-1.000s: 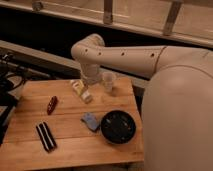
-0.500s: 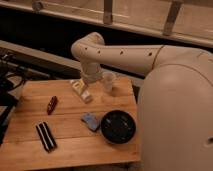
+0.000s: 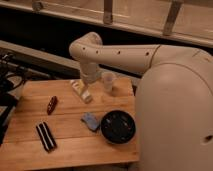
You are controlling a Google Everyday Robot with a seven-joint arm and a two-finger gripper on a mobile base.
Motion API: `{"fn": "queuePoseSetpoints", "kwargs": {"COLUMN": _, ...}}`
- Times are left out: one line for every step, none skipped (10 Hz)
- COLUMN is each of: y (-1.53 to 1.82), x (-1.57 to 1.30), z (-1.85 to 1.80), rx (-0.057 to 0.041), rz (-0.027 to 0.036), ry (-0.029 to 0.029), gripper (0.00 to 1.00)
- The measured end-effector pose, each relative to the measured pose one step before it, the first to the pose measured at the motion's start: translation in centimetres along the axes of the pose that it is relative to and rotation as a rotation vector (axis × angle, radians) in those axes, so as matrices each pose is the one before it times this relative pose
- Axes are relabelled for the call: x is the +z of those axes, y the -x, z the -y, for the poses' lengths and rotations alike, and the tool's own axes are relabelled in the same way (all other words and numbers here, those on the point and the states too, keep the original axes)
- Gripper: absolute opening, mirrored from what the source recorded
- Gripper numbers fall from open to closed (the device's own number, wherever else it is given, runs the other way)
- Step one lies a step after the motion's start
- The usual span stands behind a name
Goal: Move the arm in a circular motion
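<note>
The cream-white arm (image 3: 120, 55) reaches from the big rounded segment (image 3: 175, 115) at the right to an elbow at the upper middle, then bends down to the wooden table (image 3: 75, 150). Its pale gripper (image 3: 81, 91) hangs well above the back middle of the table, just left of a translucent cup (image 3: 108, 82). The gripper holds nothing that I can see.
On the table are a black bowl (image 3: 118, 126), a blue sponge (image 3: 90, 121) beside it, a small red-brown object (image 3: 51, 104) and a black bar-shaped object (image 3: 46, 136). Dark equipment (image 3: 7, 85) stands at the left. A railing (image 3: 107, 12) runs behind.
The big near segment of the arm has swung slightly left and covers more of the table's right side. The elbow and gripper have shifted only a little.
</note>
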Motion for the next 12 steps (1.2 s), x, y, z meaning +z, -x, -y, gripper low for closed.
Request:
{"fn": "queuePoseSetpoints", "kwargs": {"y": 0.170, "x": -0.046, "z": -0.438, "rx": -0.00936, "rz": 0.00056, "ry": 0.00340, "gripper": 0.86}}
{"fn": "queuePoseSetpoints", "kwargs": {"y": 0.628, "x": -0.032, "z": -1.058, "rx": -0.01969, "rz": -0.00474, "ry": 0.00010, "gripper": 0.86}}
{"fn": "queuePoseSetpoints", "kwargs": {"y": 0.582, "x": -0.081, "z": -0.672, "rx": -0.01180, "rz": -0.00083, "ry": 0.00018, "gripper": 0.86}}
{"fn": "queuePoseSetpoints", "kwargs": {"y": 0.091, "x": 0.054, "z": 0.066, "rx": -0.00206, "rz": -0.00137, "ry": -0.00297, "gripper": 0.86}}
{"fn": "queuePoseSetpoints", "kwargs": {"y": -0.224, "x": 0.037, "z": 0.252, "rx": -0.00564, "rz": -0.00299, "ry": -0.00247, "gripper": 0.86}}
{"fn": "queuePoseSetpoints", "kwargs": {"y": -0.506, "x": 0.022, "z": 0.563, "rx": -0.00618, "rz": -0.00344, "ry": -0.00362, "gripper": 0.86}}
{"fn": "queuePoseSetpoints", "kwargs": {"y": -0.249, "x": -0.023, "z": 0.214, "rx": -0.00519, "rz": -0.00073, "ry": -0.00254, "gripper": 0.86}}
{"fn": "queuePoseSetpoints", "kwargs": {"y": -0.200, "x": -0.035, "z": -0.244, "rx": -0.00783, "rz": -0.00204, "ry": -0.00143, "gripper": 0.86}}
{"fn": "queuePoseSetpoints", "kwargs": {"y": -0.077, "x": 0.003, "z": -0.421, "rx": -0.00947, "rz": -0.00360, "ry": -0.00073, "gripper": 0.86}}
{"fn": "queuePoseSetpoints", "kwargs": {"y": 0.104, "x": 0.022, "z": -0.350, "rx": -0.02178, "rz": -0.00180, "ry": -0.00030, "gripper": 0.86}}
{"fn": "queuePoseSetpoints", "kwargs": {"y": -0.057, "x": -0.007, "z": 0.194, "rx": -0.00789, "rz": -0.00267, "ry": -0.00218, "gripper": 0.86}}
{"fn": "queuePoseSetpoints", "kwargs": {"y": -0.067, "x": 0.021, "z": 0.254, "rx": -0.00789, "rz": -0.00208, "ry": -0.00141, "gripper": 0.86}}
